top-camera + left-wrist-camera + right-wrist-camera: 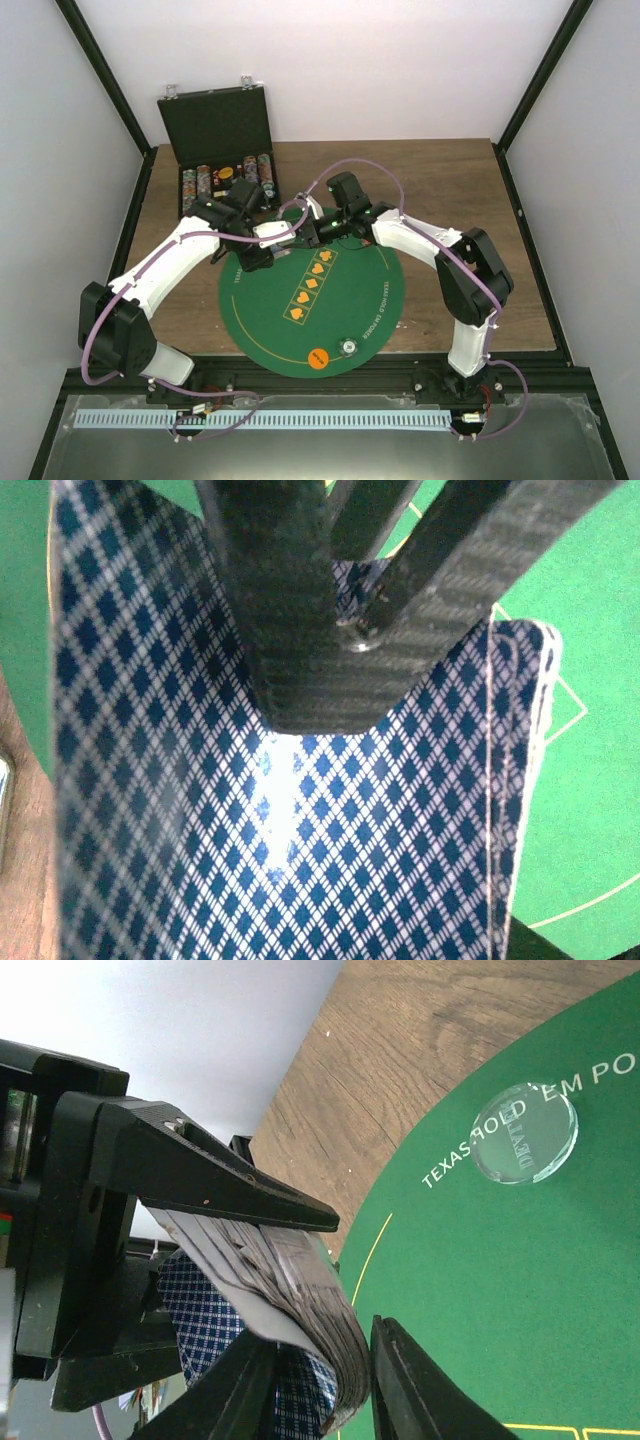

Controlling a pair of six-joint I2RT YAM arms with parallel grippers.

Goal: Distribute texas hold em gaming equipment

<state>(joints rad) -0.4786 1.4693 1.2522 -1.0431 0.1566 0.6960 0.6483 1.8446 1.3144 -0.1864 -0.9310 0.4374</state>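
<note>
Stretched forward, elbows out, wrists turned inward; clamped at left gripper (291,234), right gripper (345,1280) still part open, tips nearly meeting.

A round green felt mat (355,290) printed with a row of yellow suit symbols lies on the wooden table (450,190). Near its front edge sit an orange disc (319,358) and, close by, a silvery disc (347,346). The left gripper (288,233) and right gripper (312,229) meet tip to tip above the mat's far edge. Behind them at the far left, a black case (215,120) stands open, holding rows of chips (225,180).

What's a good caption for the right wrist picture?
Deck of cards held at the edge of the green mat, clear disc beyond.
</note>
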